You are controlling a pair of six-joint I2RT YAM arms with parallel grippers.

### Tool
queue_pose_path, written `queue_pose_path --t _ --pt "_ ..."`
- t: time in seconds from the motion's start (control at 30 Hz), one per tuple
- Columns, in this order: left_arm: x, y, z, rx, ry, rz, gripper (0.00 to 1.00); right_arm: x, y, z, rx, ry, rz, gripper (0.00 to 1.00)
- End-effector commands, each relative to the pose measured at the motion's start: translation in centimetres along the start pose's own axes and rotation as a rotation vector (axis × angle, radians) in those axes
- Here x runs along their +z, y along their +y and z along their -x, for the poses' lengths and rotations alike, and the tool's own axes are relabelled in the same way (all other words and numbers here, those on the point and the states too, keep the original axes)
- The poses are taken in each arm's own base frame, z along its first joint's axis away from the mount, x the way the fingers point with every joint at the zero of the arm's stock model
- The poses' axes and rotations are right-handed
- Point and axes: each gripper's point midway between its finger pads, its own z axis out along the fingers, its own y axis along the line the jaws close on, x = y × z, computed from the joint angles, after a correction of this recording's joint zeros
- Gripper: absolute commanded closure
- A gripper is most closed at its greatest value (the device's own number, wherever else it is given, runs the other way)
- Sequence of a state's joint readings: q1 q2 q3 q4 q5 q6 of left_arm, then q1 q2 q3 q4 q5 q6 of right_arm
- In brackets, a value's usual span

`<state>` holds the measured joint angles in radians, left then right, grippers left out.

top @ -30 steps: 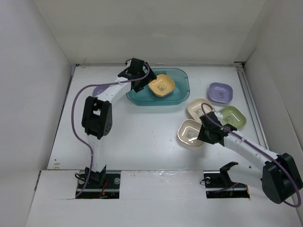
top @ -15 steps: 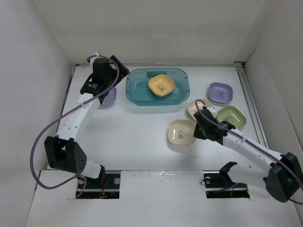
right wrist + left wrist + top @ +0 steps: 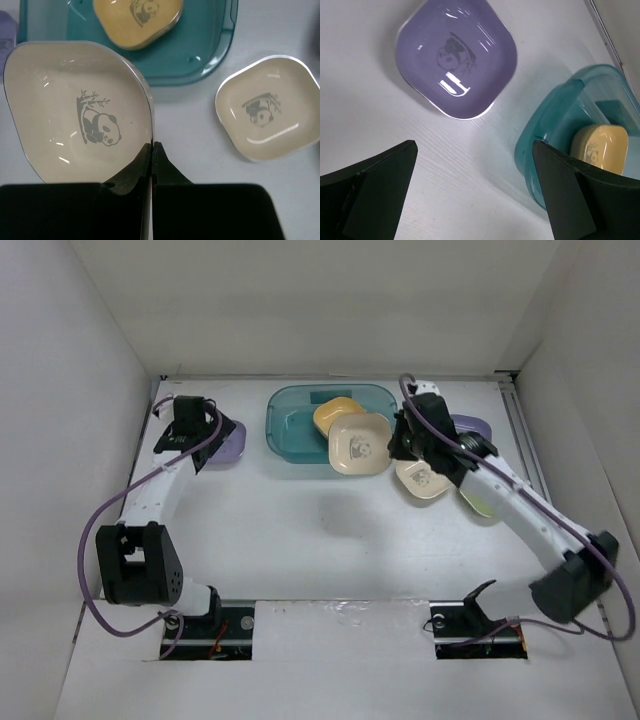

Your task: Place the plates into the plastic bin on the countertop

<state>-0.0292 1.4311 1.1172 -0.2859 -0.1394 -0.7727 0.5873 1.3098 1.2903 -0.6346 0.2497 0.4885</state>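
While the cream plate [image 3: 75, 110] hangs pinched by its rim in my right fingers [image 3: 151, 152], it sits clear of the table [image 3: 300, 530] and, seen from above, overlaps the near right corner of the teal bin [image 3: 275, 430]. Right fingers clenched on that rim. Orange-yellow plate [image 3: 333, 414] lies inside the bin. Second cream plate [image 3: 267, 107] flat on the table, just right of the bin. Left fingers [image 3: 205, 430] spread wide, holding nothing, over a lavender plate [image 3: 454, 57] left of the bin. Another lavender plate [image 3: 470, 426] and a green plate [image 3: 474, 504] lie partly hidden by my right arm.
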Motion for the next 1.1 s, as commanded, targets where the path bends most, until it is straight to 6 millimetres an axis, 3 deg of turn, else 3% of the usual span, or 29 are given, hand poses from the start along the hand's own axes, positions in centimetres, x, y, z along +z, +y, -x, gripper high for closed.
queue_pose_path --t 0.0,0.03,0.07,0.1,0.13,0.17,0.2,0.23,0.27,0.3,0.33,0.37,0.4,0.43,0.5,0.57,0.63,0.67,0.73,0.77,0.8,0.83,0.87,0.9,0.97,1.0,1.03,1.07 --pt "0.7 1.5 1.2 -0.063 -0.030 0.026 0.00 5.0 -0.1 4.2 -0.039 -0.050 0.019 1.00" --pt "0.8 2.1 1.8 -0.089 -0.041 0.039 0.00 5.7 0.6 5.7 -0.024 -0.077 0.049 1.00" --pt "0.8 1.9 1.6 -0.089 -0.031 0.030 0.00 7.9 0.8 5.6 -0.018 -0.057 0.068 1.00" --pt "0.8 2.2 1.9 -0.096 -0.036 0.036 0.00 9.0 1.5 6.9 -0.020 -0.090 0.103 1.00" --pt "0.8 1.5 2.4 -0.086 -0.038 0.018 0.00 9.1 2.4 9.8 -0.032 -0.133 0.143 1.00" --pt "0.9 1.4 2.6 -0.075 -0.038 0.018 0.00 10.0 2.8 10.8 -0.070 -0.135 0.163 1.00" --pt "0.7 1.2 2.5 -0.075 -0.027 0.014 0.00 13.0 2.4 9.2 -0.171 -0.063 0.150 1.00" --pt "1.0 1.6 2.1 -0.058 -0.013 0.029 0.00 14.0 2.4 9.8 -0.210 -0.056 0.160 1.00" --pt "0.9 1.3 2.5 -0.060 -0.021 0.021 0.00 13.8 3.1 13.1 -0.246 -0.107 0.186 1.00" --pt "1.1 1.6 2.1 -0.057 -0.006 0.036 0.00 16.9 2.4 11.6 -0.287 -0.039 0.173 1.00" --pt "1.1 1.6 2.1 -0.057 -0.006 0.036 0.00 17.4 2.4 10.9 -0.308 0.007 0.183 1.00" --pt "1.0 1.6 2.4 -0.057 -0.016 0.044 0.00 17.2 3.0 12.9 -0.324 -0.028 0.221 1.00" --pt "1.0 1.8 2.6 -0.057 -0.026 0.053 0.00 17.9 2.4 12.9 -0.338 -0.013 0.223 1.00" --pt "1.3 1.9 3.0 -0.063 -0.030 0.058 0.00 19.6 1.7 11.0 -0.366 0.056 0.209 1.00" --pt "1.6 2.1 3.9 -0.065 -0.037 0.071 0.00 20.3 0.7 11.9 -0.374 0.051 0.204 1.00" --pt "1.8 2.2 4.5 -0.060 -0.030 0.089 0.00 21.8 0.0 10.6 -0.378 0.088 0.213 1.00" --pt "2.1 0.9 6.0 -0.021 -0.041 0.078 0.00 22.4 -0.6 10.3 -0.369 0.101 0.254 1.00" --pt "2.1 0.9 6.0 -0.005 -0.024 0.094 0.00 22.4 -0.3 10.4 -0.380 0.093 0.272 0.95" --pt "2.4 -0.4 7.8 0.027 -0.038 0.092 0.00 22.7 0.0 9.4 -0.396 0.117 0.315 0.44" --pt "2.4 -0.4 7.8 0.043 -0.023 0.105 0.00 22.6 0.3 9.3 -0.396 0.112 0.335 0.31" --pt "2.4 -0.4 8.1 0.053 -0.026 0.116 0.00 22.3 1.3 9.7 -0.405 0.088 0.359 0.09" --pt "1.9 -0.9 8.8 0.066 -0.038 0.105 0.00 22.1 1.4 9.0 -0.403 0.098 0.381 0.00" --pt "2.2 -0.9 8.5 0.067 -0.025 0.105 0.00 21.5 2.3 9.1 -0.415 0.079 0.395 0.00" --pt "1.9 -1.1 8.6 0.080 -0.030 0.084 0.00 19.3 3.3 11.9 -0.420 -0.021 0.409 0.00" --pt "1.4 -0.7 8.2 0.088 -0.038 0.077 0.00 17.9 3.6 12.1 -0.422 -0.055 0.366 0.00" --pt "1.5 -0.1 8.2 0.089 -0.048 0.102 0.00 14.9 3.9 14.4 -0.393 -0.120 0.344 0.00" --pt "1.1 0.1 8.8 0.088 -0.075 0.117 0.00 13.6 3.7 15.3 -0.373 -0.159 0.320 0.00" --pt "1.1 0.1 8.8 0.088 -0.075 0.117 0.00 13.7 1.2 14.3 -0.326 -0.139 0.197 0.00"
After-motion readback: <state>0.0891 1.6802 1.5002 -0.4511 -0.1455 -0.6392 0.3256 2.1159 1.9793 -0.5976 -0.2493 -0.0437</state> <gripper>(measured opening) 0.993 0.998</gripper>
